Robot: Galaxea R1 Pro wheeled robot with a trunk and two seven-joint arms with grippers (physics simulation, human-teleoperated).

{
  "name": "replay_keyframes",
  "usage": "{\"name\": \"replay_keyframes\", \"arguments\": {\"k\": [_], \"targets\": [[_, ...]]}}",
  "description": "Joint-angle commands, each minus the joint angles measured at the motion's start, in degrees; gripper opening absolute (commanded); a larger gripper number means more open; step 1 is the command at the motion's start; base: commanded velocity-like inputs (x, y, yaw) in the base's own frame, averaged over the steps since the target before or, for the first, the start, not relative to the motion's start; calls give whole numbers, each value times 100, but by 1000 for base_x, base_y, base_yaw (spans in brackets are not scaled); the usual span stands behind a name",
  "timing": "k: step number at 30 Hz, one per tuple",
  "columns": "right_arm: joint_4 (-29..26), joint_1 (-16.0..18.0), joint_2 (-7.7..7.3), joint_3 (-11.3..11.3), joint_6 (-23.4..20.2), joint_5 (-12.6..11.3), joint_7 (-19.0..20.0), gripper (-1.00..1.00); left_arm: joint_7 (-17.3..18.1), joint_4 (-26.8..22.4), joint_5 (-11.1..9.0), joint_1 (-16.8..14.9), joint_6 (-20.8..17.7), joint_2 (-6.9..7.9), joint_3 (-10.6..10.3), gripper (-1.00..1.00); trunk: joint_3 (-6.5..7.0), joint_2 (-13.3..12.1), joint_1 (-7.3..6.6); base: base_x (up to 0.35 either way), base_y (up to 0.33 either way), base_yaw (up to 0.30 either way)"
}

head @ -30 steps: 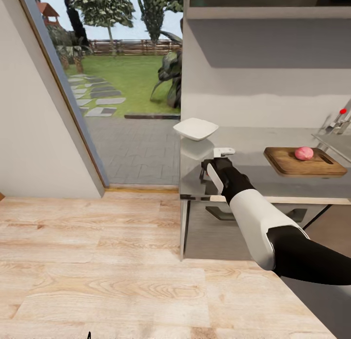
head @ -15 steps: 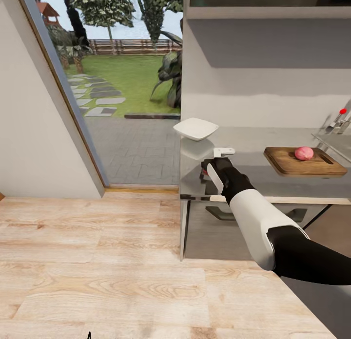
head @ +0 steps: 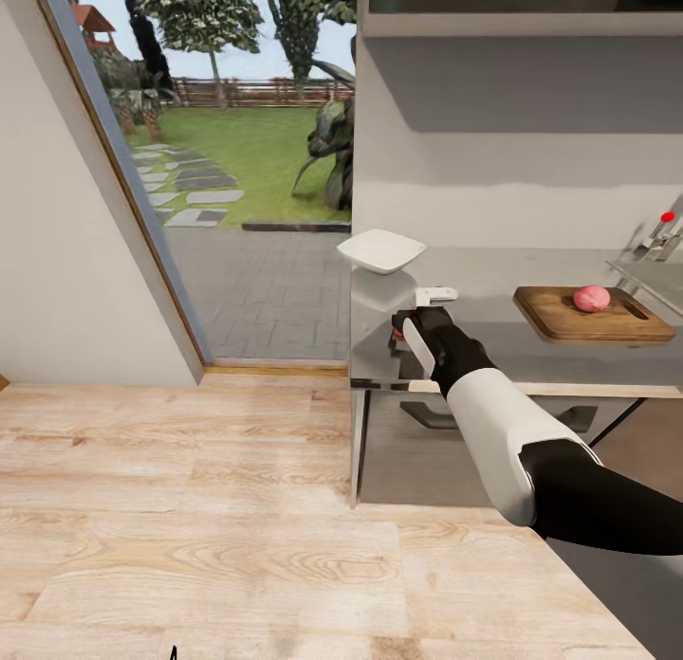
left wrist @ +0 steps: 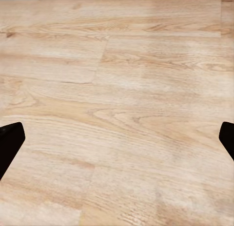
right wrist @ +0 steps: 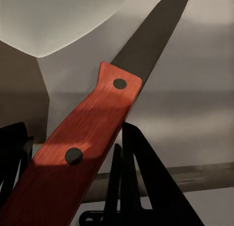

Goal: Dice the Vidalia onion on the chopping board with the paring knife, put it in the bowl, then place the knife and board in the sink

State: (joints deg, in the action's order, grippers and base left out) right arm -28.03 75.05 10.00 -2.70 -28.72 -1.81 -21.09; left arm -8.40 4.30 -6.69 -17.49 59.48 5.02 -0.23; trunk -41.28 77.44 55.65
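Note:
The paring knife [right wrist: 92, 123], red-handled with a short dark blade, lies between the black fingers [right wrist: 141, 172] of my right gripper [right wrist: 73, 126], which is shut on the handle. In the head view that gripper [head: 406, 332] sits low over the left end of the countertop [head: 493, 342], with a sliver of red handle [head: 396, 335] showing beside it. The white bowl [head: 381, 250] stands just behind it. Further right, the Vidalia onion [head: 591, 299] rests whole on the chopping board [head: 569, 323]. The sink [head: 655, 279] is at the right edge. My left gripper [left wrist: 117, 143] hangs open over the floor.
A tall tap with a red knob [head: 668, 216] rises behind the sink. A wall shelf [head: 522, 23] hangs above the counter. To the left, a doorway [head: 247, 214] opens onto a paved garden. Light wooden floor [head: 209, 527] spreads in front of the cabinets.
A bit of the red knife handle now shows beside my right gripper in the head view; one second ago it did not. Nothing else has moved.

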Motion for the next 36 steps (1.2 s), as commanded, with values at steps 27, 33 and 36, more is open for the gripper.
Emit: {"name": "replay_keyframes", "arguments": {"k": [27, 33, 36], "targets": [[-88, 1, -98, 22, -81, -4, -74, -100, 14, 18, -27, -8, 29, -1, -10, 100, 0, 2, 1, 0, 0, 0], [-89, 1, -99, 23, -81, -2, -79, -100, 14, 18, -26, -8, 29, -1, -10, 100, 46, 2, 1, 0, 0, 0], [-89, 1, -101, 24, -81, -3, -79, -100, 14, 18, -25, -8, 29, -1, -11, 100, 73, 2, 1, 0, 0, 0]]}}
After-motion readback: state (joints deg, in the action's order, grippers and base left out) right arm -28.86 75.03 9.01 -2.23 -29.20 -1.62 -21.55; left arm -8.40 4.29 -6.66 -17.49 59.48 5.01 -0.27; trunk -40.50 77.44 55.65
